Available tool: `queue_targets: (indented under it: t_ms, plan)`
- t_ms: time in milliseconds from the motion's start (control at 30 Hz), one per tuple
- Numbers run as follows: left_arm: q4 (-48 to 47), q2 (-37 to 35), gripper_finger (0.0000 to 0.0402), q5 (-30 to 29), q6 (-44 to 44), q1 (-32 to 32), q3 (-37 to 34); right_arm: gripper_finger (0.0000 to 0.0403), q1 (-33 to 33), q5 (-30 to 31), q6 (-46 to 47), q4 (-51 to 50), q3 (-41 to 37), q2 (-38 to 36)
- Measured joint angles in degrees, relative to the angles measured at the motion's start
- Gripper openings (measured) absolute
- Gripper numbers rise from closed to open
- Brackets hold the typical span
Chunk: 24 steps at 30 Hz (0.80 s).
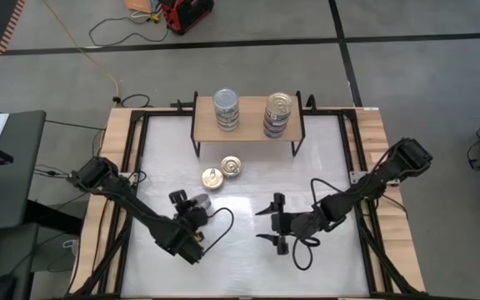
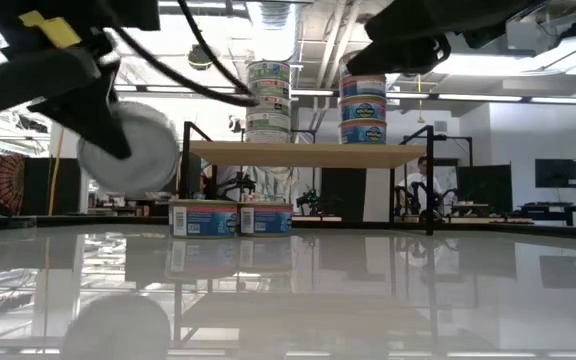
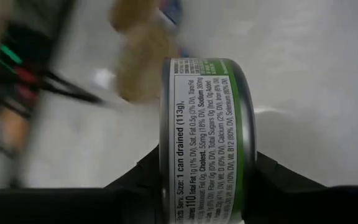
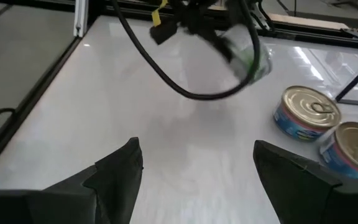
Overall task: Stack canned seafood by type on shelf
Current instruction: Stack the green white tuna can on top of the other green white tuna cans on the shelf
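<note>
My left gripper (image 1: 192,205) is shut on a green-label tin (image 3: 207,124) with a silver-grey end (image 2: 128,147). It holds the tin in the air over the table's left middle. My right gripper (image 1: 273,222) is open and touches nothing, to the right of it; its fingers (image 4: 120,168) stand wide apart over bare table. The light-wood shelf (image 1: 248,130) at the far side carries a silver-lid stack (image 1: 226,109) and a gold-lid stack (image 1: 278,113). Two gold-lid tins (image 1: 213,177) (image 1: 232,167) stand on the table in front of the shelf. My left gripper pinches the tin across its two flat ends, one finger (image 3: 135,190) on each end, with the printed side wall (image 3: 197,162) between them. The tin is turned on its edge, one flat end facing the near side, and is lifted clear of the table (image 2: 118,150).
The shelf stands on thin black legs (image 2: 185,160), and in the low view the two loose tins (image 2: 203,218) (image 2: 265,218) show below its board. A black cable (image 4: 166,74) hangs from the left arm. Black frame rails (image 1: 123,142) run along the table's sides.
</note>
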Motion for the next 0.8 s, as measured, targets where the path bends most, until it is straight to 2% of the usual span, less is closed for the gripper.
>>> queue_targets:
  t_ms: [100,300,433,567,667,733,800]
  plan:
    - [-4.2,0.0,0.0132,-7.3,6.7,-0.4,0.9,0.0329,0.0,0.0,-0.9,-3.0,0.0,-1.8]
    - [-10.8,-0.8,0.0132,-26.9,18.4,0.8,3.3,0.0329,-0.2,2.9,-1.7,-10.3,0.0,-8.9]
    - [-10.7,-4.8,0.0132,-33.8,28.9,3.6,4.3,0.0329,-0.5,6.4,-1.5,-12.3,0.0,-13.5]
    - [-8.4,-11.2,0.0133,-36.6,40.4,6.7,5.6,0.0329,-0.5,7.2,-1.5,-12.3,0.0,-16.0]
    - [-1.6,-16.6,0.0133,-35.8,52.7,9.4,6.3,0.0329,-0.5,9.1,-1.5,-12.3,0.0,-16.1]
    - [6.1,-20.0,0.0134,-31.0,63.8,11.8,6.3,0.0329,-0.9,10.4,-1.5,-12.1,0.0,-15.6]
    - [15.5,-22.5,0.0134,-23.3,76.0,14.3,6.3,0.0329,-1.8,10.6,-1.5,-11.8,0.0,-15.3]
